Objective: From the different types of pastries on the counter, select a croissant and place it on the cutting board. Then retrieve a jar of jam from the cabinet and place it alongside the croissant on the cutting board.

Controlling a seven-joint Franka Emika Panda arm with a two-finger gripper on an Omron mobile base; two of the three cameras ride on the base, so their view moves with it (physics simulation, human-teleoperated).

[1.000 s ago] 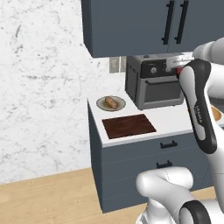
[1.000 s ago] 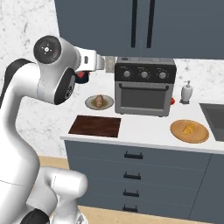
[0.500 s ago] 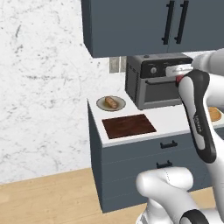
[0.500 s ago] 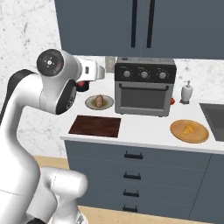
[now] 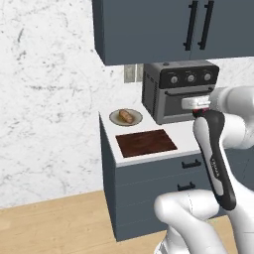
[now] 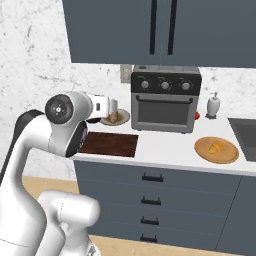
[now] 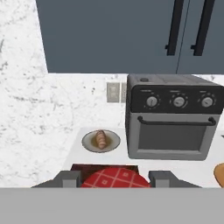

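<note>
Hand point(image 7: 115, 176) clenched on jar of jam point(image 7: 115, 179), red checked top between finger tips, held above table point(image 6: 165, 147) w/ cutting board point(image 6: 109, 144) bare. Croissant point(image 6: 216, 147) on light-wood plate point(image 6: 216, 150) at right, brown roll point(image 5: 126, 116) on grey plate point(image 5: 126, 117).

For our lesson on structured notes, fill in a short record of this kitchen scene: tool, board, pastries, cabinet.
Tool: closed on small red jar with checked top
Dark-brown wooden cutting board: bare, on white counter
Golden crescent croissant: on round light-wood plate
Brown glazed roll: on round grey plate, behind board
Upper cabinet doors: shut
</note>
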